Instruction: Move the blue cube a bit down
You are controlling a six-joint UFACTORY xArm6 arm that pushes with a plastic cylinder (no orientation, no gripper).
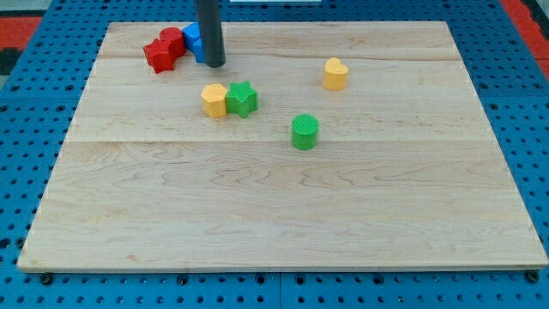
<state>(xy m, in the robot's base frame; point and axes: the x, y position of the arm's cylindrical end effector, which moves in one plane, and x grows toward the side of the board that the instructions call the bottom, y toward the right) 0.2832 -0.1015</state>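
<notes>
The blue cube (195, 41) sits near the view's top left of the wooden board (283, 206), partly hidden behind my rod. My tip (214, 64) rests on the board just to the right of and slightly below the blue cube, with another blue block between them. Red blocks (164, 49) lie against the blue cube's left side.
A yellow block (214, 99) and a green star block (243, 98) sit side by side below my tip. A green cylinder (304, 131) stands near the middle. A yellow heart-like block (335, 74) sits at the upper right. Blue pegboard (34, 103) surrounds the board.
</notes>
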